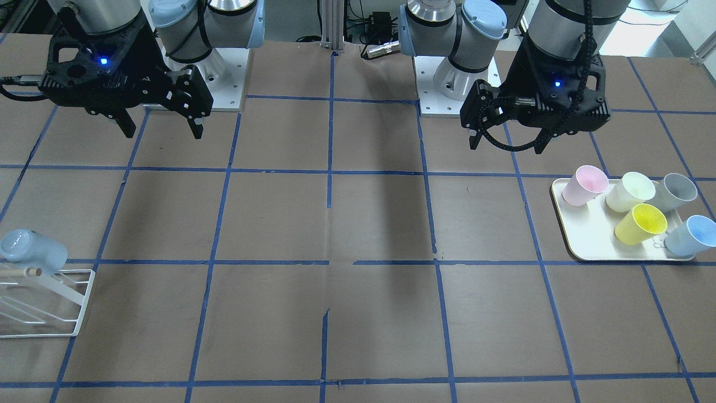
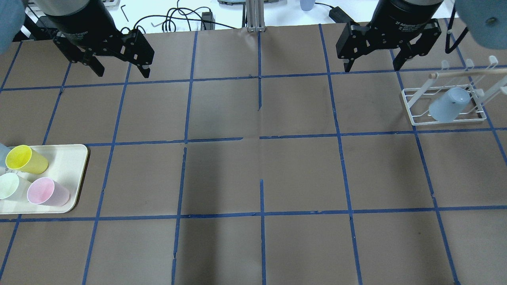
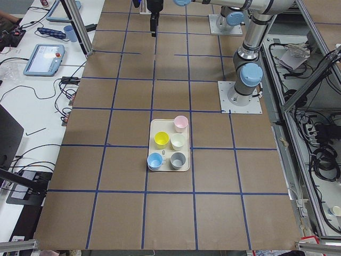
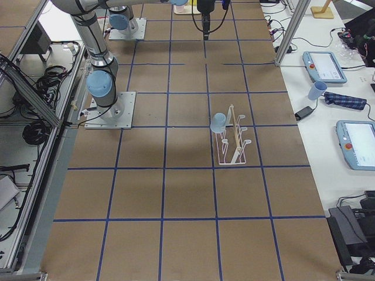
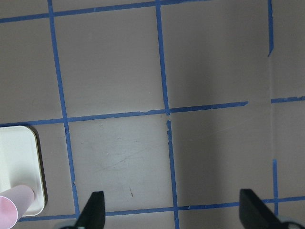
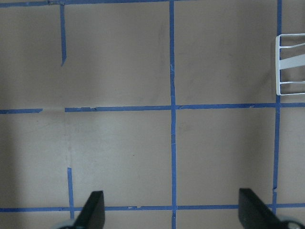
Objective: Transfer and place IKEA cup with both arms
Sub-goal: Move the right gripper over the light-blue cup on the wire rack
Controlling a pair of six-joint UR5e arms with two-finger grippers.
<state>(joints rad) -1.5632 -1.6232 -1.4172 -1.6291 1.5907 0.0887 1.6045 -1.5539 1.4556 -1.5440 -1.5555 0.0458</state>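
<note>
overhead exterior: left gripper (image 2: 122,71), right gripper (image 2: 372,67) wide apart, empty.
smooth tapered ikea cup (image 2: 447,105) inverted on white wire rack (image 2: 407,107).

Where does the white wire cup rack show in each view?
Front-facing: white wire cup rack bottom left.
Overhead: rack upper right.
Exterior left: absent.
Exterior right: rack centre.
Left wrist: absent.
Right wrist: rack at right edge.
Shared landmark: greyish-blue plastic cup hung on it.

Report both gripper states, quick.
Left gripper: open, holding nothing.
Right gripper: open, holding nothing.
</note>
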